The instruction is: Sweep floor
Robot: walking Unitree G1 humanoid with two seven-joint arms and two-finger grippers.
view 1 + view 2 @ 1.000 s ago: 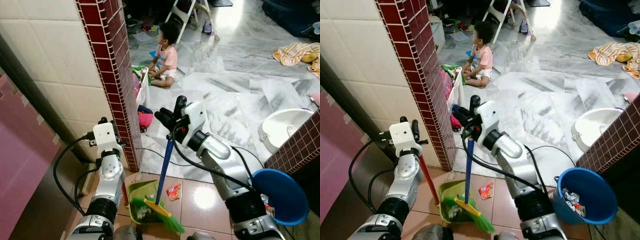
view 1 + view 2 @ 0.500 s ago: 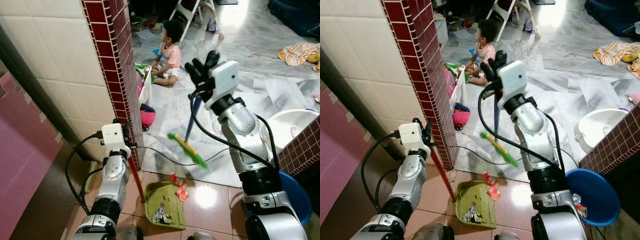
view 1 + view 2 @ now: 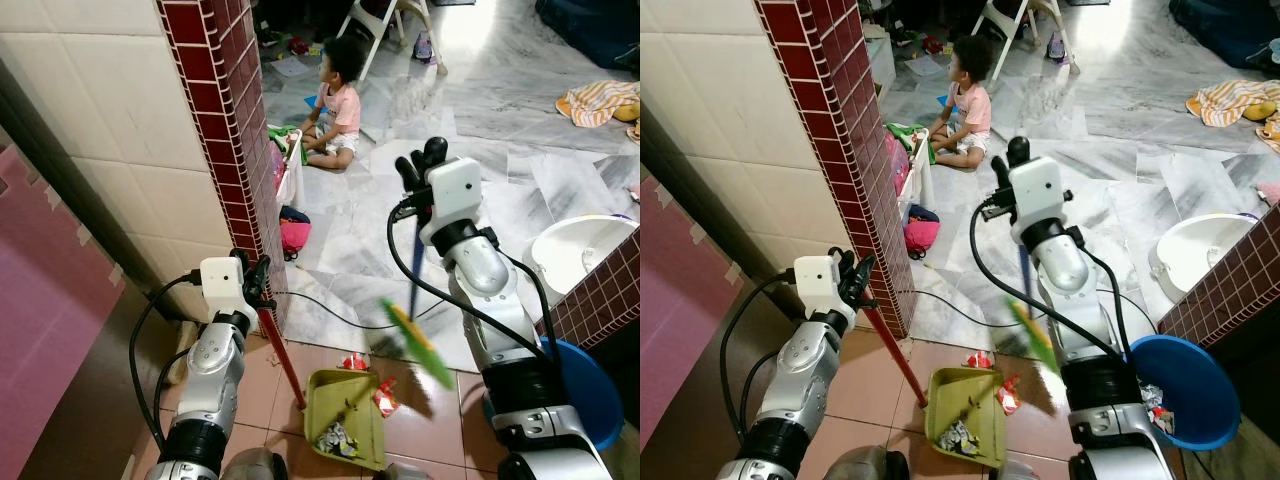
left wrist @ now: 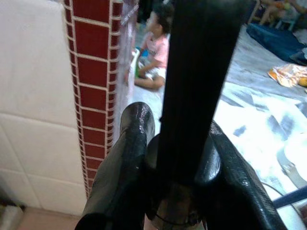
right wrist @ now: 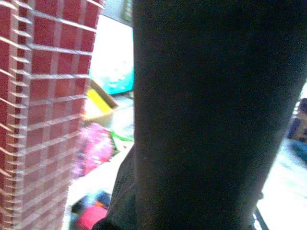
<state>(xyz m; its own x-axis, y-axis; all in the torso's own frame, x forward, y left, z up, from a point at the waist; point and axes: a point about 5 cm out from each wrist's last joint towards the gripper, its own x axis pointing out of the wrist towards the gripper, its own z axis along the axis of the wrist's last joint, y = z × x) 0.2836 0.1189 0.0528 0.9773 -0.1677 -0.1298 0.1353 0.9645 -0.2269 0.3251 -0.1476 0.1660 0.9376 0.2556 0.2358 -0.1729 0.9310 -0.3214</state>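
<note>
Jaws of the right gripper (image 3: 421, 165) are clamped on the blue handle of the broom (image 3: 417, 268), whose green head, blurred, hangs above the floor (image 3: 470, 120) just beside the dustpan (image 3: 345, 416). Left gripper (image 3: 251, 277) has its jaws closed on the dustpan's red handle (image 3: 281, 347) next to the red-tiled pillar (image 3: 222, 130). Scraps lie in the green dustpan on the tan tiles, with red wrappers (image 3: 385, 372) near its rim. A blue bucket (image 3: 1188, 392) stands on the robot's right. A child (image 3: 335, 98) sits on the marble floor beyond.
</note>
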